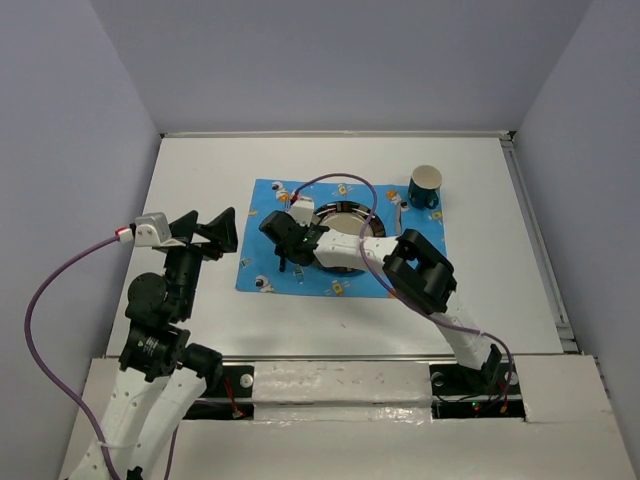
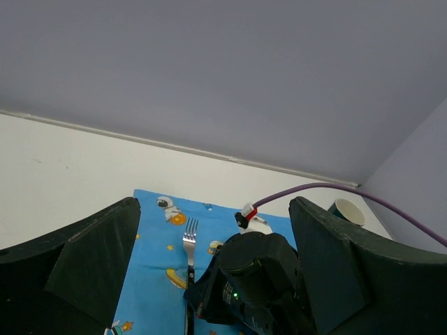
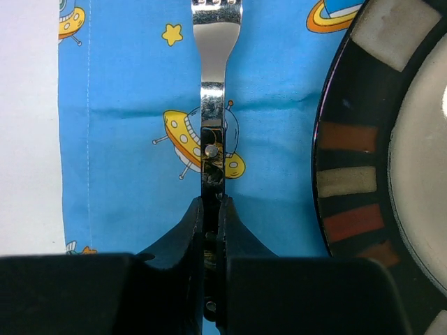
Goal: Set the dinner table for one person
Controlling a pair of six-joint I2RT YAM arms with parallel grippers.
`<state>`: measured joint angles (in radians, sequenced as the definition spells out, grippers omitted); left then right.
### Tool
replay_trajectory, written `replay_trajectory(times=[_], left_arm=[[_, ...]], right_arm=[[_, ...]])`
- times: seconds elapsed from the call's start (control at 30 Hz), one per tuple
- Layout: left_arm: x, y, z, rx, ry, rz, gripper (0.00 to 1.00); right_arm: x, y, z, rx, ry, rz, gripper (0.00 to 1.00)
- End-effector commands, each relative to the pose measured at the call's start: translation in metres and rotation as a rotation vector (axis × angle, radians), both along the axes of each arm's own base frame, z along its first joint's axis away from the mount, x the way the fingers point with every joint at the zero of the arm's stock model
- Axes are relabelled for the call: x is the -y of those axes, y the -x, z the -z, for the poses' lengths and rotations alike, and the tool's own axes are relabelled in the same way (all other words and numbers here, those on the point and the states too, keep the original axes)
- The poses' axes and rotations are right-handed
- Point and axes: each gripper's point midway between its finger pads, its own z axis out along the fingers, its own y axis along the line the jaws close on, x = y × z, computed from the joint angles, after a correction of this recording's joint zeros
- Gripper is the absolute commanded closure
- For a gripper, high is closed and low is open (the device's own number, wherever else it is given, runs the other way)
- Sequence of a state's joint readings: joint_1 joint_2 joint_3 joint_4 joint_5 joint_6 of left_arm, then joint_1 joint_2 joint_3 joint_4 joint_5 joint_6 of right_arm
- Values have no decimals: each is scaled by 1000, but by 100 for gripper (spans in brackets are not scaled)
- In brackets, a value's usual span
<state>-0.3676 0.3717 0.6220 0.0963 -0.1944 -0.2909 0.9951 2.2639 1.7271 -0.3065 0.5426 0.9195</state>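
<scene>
White dinner table [image 1: 200,170], grey walls. Blue space-print mat [image 1: 262,200] sits mid-table with the plate [image 1: 345,215] on it and the cup [image 1: 425,186] at its far right corner. Fork [image 3: 213,105] lies along the mat just left of the plate, long axis near-to-far, tines far. Right gripper [image 3: 211,207] is pinched narrow on the handle's near part. Left gripper [image 1: 212,235] is spread wide and empty, left of the mat. Right arm is nearer. Only the right wrist view shows the pinch; in the top view the gripper hides the fork.
</scene>
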Motion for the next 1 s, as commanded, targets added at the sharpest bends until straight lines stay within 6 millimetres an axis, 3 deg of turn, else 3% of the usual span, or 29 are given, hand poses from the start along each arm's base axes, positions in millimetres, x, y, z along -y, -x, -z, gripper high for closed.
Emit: replay_trajectory(times=[0.0, 0.2, 0.4, 0.43, 0.5, 0.53, 0.6, 0.63, 0.73, 0.77, 0.83, 0.87, 0.93, 0.97], left_arm=[[2, 2, -21, 59, 16, 14, 1], [3, 0, -20, 52, 13, 14, 1], [3, -1, -18, 48, 9, 12, 1], [3, -2, -17, 43, 7, 12, 1], [4, -2, -17, 44, 7, 13, 1], [4, -2, -17, 42, 8, 15, 1], [4, -3, -17, 41, 5, 12, 1], [3, -3, -17, 43, 7, 9, 1], [1, -2, -18, 46, 9, 1, 1], [-1, 0, -20, 54, 12, -3, 1], [-3, 1, -21, 61, 15, -13, 1], [-5, 1, -21, 63, 16, -24, 1], [-10, 2, -22, 67, 20, -47, 1], [-12, 2, -22, 70, 18, -56, 1]], right_arm=[[-10, -20, -30, 81, -57, 32, 100], [-6, -26, -25, 87, -37, 38, 100], [-6, -30, -15, 78, -20, 33, 90], [-6, -31, -13, 77, -15, 31, 85], [-5, -30, -15, 79, -14, 27, 51], [-6, -30, -15, 78, -12, 22, 44], [-7, -29, -17, 76, -8, -1, 39], [-10, -27, -24, 75, -22, -13, 34], [-17, -24, -48, 107, -17, -115, 31], [-21, -24, -79, 161, -28, -180, 29], [-17, -24, -117, 239, -43, -207, 28], [-11, -16, -151, 316, -57, -228, 25], [0, -11, -184, 390, -94, -236, 21], [13, -3, -178, 392, -55, -258, 18]])
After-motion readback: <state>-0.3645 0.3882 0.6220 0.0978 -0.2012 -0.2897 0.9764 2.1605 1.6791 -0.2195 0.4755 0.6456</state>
